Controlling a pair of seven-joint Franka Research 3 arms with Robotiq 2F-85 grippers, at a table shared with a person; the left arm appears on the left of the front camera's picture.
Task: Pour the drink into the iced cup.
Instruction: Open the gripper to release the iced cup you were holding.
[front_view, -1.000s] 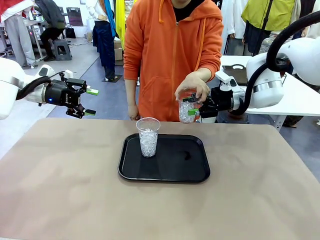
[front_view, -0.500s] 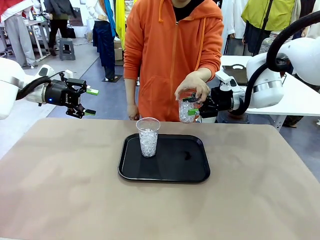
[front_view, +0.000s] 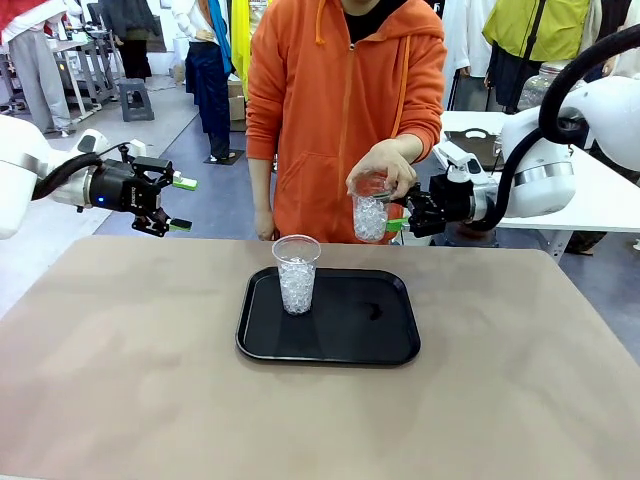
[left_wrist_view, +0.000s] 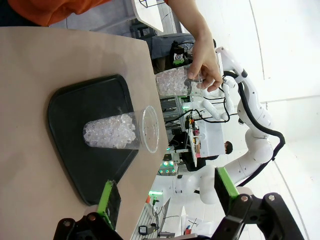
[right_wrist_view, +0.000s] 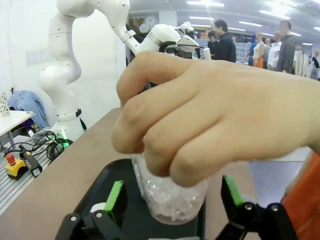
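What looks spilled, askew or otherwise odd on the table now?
Nothing stands out. The iced cup stands upright on the black tray. The person's hand holds a second cup of ice upright, close by the open right gripper.

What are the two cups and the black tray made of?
The standing cup and the lifted cup look like thin clear plastic: see-through walls, ice visible inside, though glass can't be ruled out. The tray looks like moulded black plastic, matte with a faint sheen and a rounded rim.
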